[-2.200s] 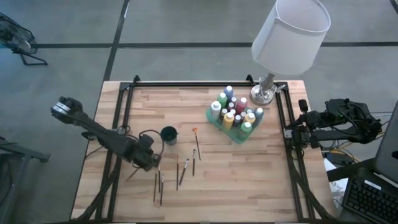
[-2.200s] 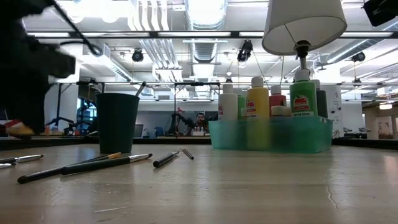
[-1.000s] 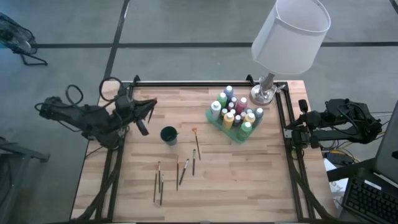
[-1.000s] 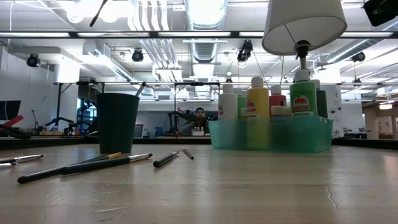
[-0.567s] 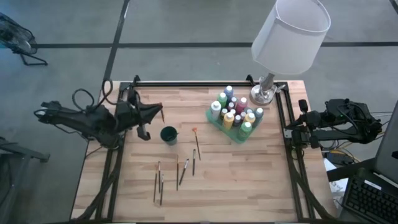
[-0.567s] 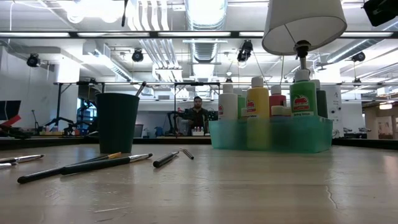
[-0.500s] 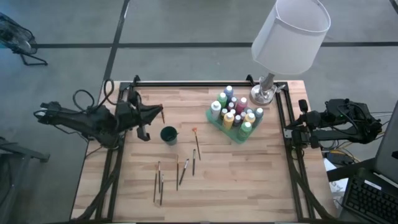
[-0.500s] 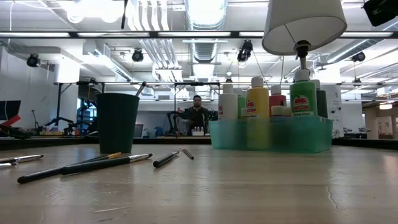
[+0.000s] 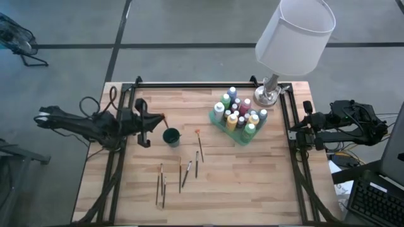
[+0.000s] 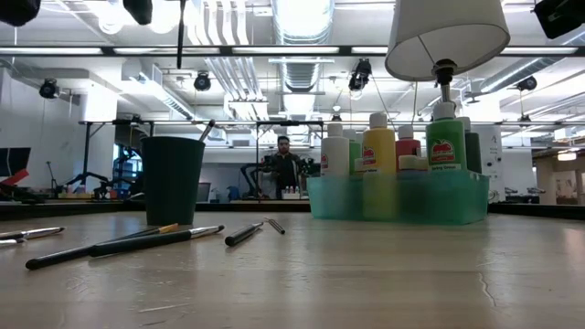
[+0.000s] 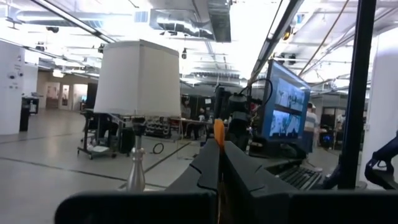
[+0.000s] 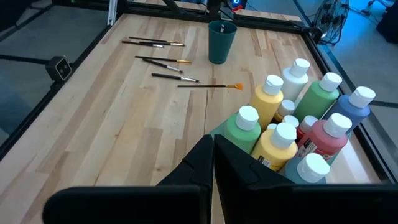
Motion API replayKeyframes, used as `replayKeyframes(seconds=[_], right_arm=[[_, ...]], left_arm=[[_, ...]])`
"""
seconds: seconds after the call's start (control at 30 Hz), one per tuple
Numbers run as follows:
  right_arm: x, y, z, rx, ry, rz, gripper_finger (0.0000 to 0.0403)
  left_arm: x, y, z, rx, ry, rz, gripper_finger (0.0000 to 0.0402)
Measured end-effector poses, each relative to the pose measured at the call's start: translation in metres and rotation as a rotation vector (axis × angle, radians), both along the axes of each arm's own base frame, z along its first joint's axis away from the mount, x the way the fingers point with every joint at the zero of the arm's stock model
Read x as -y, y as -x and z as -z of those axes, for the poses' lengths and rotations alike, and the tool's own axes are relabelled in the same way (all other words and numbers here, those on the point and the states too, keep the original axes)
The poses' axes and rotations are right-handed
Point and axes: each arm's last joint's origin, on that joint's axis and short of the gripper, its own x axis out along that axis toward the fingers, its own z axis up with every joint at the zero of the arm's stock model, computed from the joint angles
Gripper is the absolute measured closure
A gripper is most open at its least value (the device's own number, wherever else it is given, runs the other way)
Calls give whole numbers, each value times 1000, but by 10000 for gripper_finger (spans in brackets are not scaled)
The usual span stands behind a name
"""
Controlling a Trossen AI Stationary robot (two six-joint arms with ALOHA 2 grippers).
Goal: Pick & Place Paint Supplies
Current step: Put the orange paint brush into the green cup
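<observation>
- My left tool (image 9: 161,118) sits above the left part of the table (image 9: 252,183), just beside the cup (image 9: 171,136). Its fingers are pinched shut on a thin brush (image 11: 218,133); from above only a dark sliver with a reddish tip shows, and my wrist camera catches just the orange tip poking up between the fingers.
- In the low view that tool is cut off at the top edge, with a dark stick hanging down above the cup.
- The cup is small, round and dark green, standing upright on the pale wood planks.
- Several loose brushes (image 9: 163,186) lie flat on the table nearer the front edge, thin sticks with dark ends; one with an orange tip (image 9: 199,144) lies just right of the cup. I cannot count them surely.
- The bottles (image 9: 238,116) stand packed in a see-through green tray (image 9: 218,123) right of centre: white caps, green, yellow, red and blue bodies. Those at the back hide behind the front ones.
- A lamp (image 9: 293,38) with a white shade covers the far right corner.
- My right tool (image 9: 291,134), closed on nothing, waits over the right edge, well apart from the tray.
</observation>
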Motion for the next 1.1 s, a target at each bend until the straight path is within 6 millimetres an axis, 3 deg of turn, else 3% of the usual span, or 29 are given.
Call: replayKeyframes(seconds=[0.47,1.1], right_arm=[[0,0,0,0,1,-1,394],[0,0,0,0,-1,1,394]], left_arm=[[-5,-11,21,-80,-34,-52,394],[-9,-3,90,-98,11,-61,396]])
